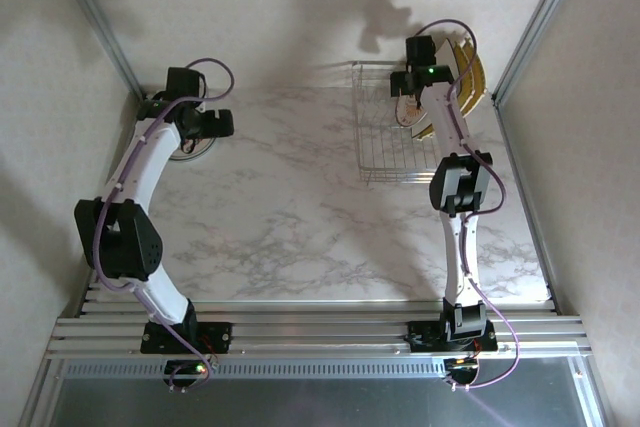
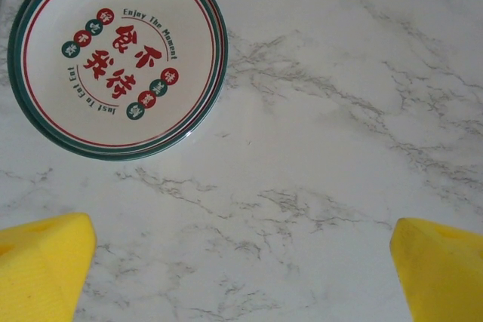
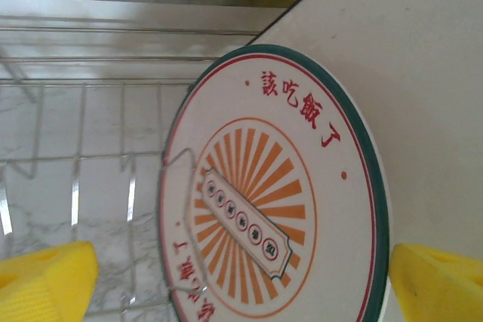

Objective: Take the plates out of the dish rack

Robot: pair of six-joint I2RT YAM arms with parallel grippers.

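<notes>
Likely stiff, slick and breakable, the plate (image 3: 279, 201) wants a rim pinch from the spread, empty right end effector (image 3: 241, 288).

On the flat plate (image 2: 117, 58): reads "Enjoy The Moment" in dark letters along one arc and, upside down along the opposite arc, a line starting "Just", the rest unsure. Bears four big red Chinese characters in the middle, seemingly 食, 不, 我, 待; those in the small round dots too tiny to read.

On the racked plate (image 3: 302, 148): reads 該吃飯了 in red near the rim. Shows tiny illegible characters on the centre banner and cut-off red ones at the bottom edge.
</notes>
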